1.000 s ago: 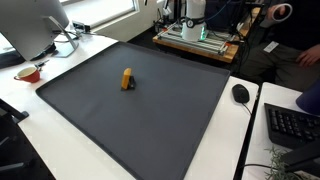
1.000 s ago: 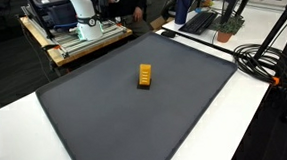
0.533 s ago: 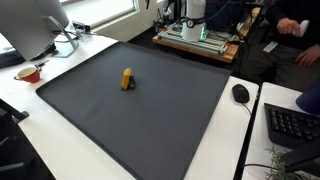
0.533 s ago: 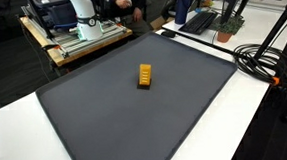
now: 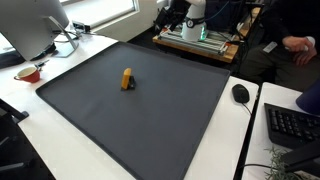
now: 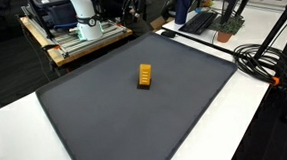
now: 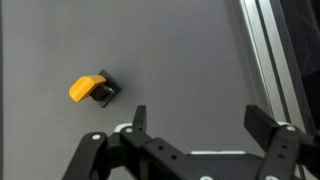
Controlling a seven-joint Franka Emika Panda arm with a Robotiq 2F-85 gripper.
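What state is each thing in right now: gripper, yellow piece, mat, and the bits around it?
gripper: open, holding nothing, away from the yellow block.
yellow block: resting on the mat, not gripped or touched.
mat: lying flat on the table, yellow block on it.
mouse: on the white table beside the mat, untouched.
red mug: upright, off the mat; contents too small to tell.

The block point(image 7: 88, 88) is yellow and black, the mat point(image 7: 180, 50) dark grey, the gripper point(image 7: 197, 120) black.
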